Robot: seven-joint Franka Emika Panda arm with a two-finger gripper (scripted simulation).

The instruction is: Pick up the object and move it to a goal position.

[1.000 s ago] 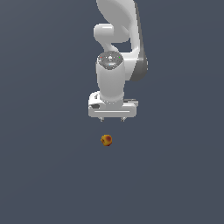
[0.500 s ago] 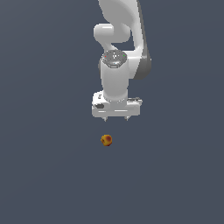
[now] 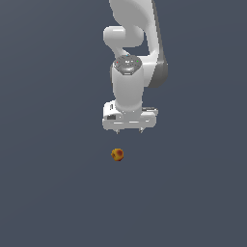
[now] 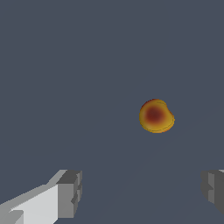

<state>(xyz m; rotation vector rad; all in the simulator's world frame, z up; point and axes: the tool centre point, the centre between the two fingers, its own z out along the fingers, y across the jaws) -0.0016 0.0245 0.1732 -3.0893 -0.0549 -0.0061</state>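
Approach step in hand. End effector (image 3: 129, 131) hanging above bench (image 3: 48, 193), fingers spread wide, pinching nothing. Ball (image 3: 117, 154) lying on bench, apart from fingers, not centred between them. Next move, I judge: centring over ball, lowering, then pressing fingers together.

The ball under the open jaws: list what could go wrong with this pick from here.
1. The ball is round and much narrower than the gripper; a jaw touching it first might roll it off across the flat grey surface.
2. In the exterior view the ball sits toward that view's left of the gripper's middle, so a straight descent may close off-centre and squeeze it out.
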